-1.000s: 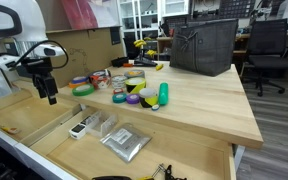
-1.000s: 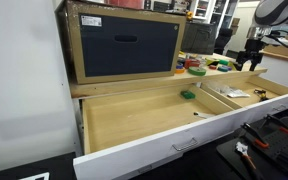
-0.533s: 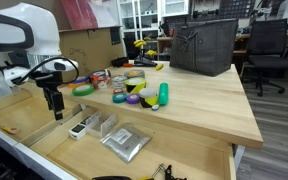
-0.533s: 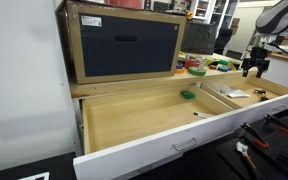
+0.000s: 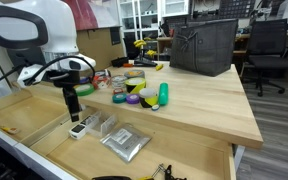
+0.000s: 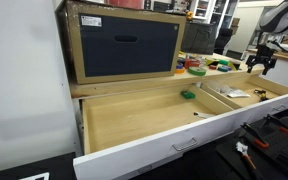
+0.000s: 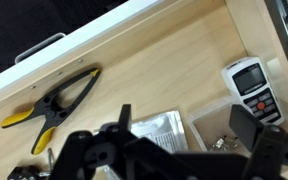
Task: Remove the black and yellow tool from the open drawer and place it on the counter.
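The pincer (image 5: 71, 107) hangs over the open drawer (image 5: 22, 120) with its fingers (image 7: 124, 122) apart and nothing between them. In the wrist view its body is a dark blur along the lower edge, and it hides part of the drawer floor. That view shows the black and yellow tool (image 7: 54, 108) lying flat on the pale wood close to the drawer's white front wall, clear of the pincer. Its yellow-tipped handles are spread, and its lower handle ends clear of the blur. A silvery bag (image 7: 164, 130) lies between it and a white handheld meter (image 7: 252, 88), the bag half covered by the pincer. In an exterior view the meter (image 5: 77, 128) and the bag (image 5: 125, 143) are plain, but the tool cannot be picked out for sure at the cropped bottom edge. In another exterior view the pincer (image 6: 259, 65) is small and far off, and the things in the right-hand compartment are too small to name. The table (image 5: 209, 110) carries tape rolls (image 5: 134, 88).
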Tool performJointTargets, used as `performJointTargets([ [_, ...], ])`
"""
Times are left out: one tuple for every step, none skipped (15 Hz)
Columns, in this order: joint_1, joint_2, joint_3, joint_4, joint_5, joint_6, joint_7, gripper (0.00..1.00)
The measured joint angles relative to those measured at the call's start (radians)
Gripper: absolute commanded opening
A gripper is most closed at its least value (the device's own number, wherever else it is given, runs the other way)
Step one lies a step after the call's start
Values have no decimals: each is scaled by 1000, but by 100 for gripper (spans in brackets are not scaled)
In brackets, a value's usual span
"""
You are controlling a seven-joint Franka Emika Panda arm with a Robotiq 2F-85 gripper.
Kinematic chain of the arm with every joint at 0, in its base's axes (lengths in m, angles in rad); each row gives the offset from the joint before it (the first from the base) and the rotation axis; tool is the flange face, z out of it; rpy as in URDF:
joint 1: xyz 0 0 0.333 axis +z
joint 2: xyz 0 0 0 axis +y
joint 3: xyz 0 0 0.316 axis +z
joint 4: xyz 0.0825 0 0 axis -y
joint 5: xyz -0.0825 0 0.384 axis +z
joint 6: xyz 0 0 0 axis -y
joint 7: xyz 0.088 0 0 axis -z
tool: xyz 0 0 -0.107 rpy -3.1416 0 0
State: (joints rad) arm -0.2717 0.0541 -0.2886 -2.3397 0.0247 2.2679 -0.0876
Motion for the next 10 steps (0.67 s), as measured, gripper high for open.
performJointTargets([
  [-11, 8, -7, 15, 6, 0, 0, 100],
  [-20, 11, -12, 28, 10, 0, -1, 100],
  [-24, 6, -14, 35, 9, 0, -2, 100],
  [-24, -3, -14, 39, 8, 0, -2, 100],
  [-23, -13, -12, 39, 8, 0, -2, 100],
  [-21, -20, -11, 39, 8, 0, -2, 100],
  [-21, -23, -10, 39, 8, 0, -2, 100],
  [-21, -24, -10, 39, 8, 0, -2, 100],
  [-21, -23, -10, 39, 8, 0, -2, 100],
  [-21, -22, -9, 39, 7, 0, -1, 100],
])
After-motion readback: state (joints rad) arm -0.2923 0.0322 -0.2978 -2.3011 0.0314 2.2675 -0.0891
